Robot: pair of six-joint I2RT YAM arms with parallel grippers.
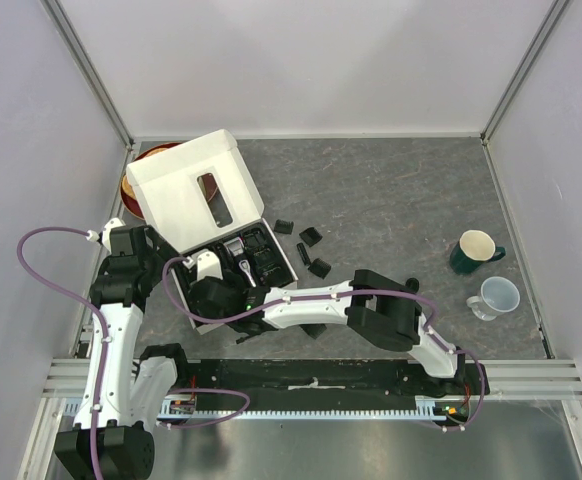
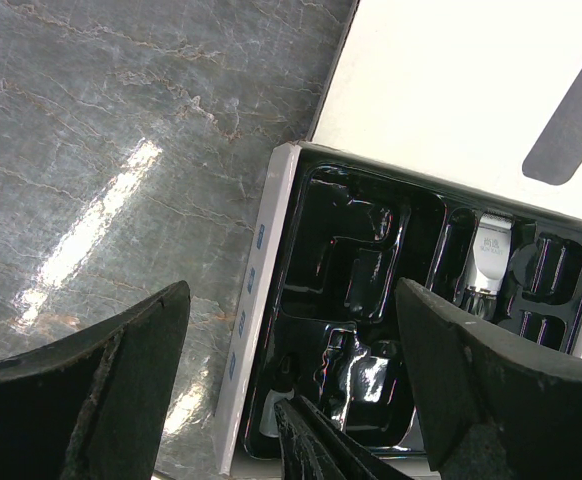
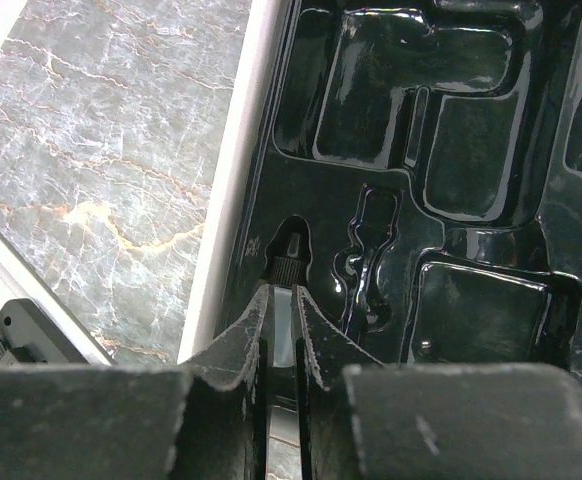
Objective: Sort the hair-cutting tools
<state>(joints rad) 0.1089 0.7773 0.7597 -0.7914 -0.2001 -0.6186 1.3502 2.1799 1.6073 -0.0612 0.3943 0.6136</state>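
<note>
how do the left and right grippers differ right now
The left gripper has its jaws wide apart and empty; the right gripper has its jaws pinched nearly shut on the small brush. The left gripper hangs above the black tray, touching nothing; the right gripper reaches down to the tray's narrow slot by the wall of the white box. Both point at the same tray.

Two arms, both reaching to the robot's left.
Left claw [image 2: 291,300] points downward, jaws spread wide and holding nothing; the right arm stretches leftward, its claw [image 3: 282,292] pinched narrowly on a small brush [image 3: 283,268].
</note>
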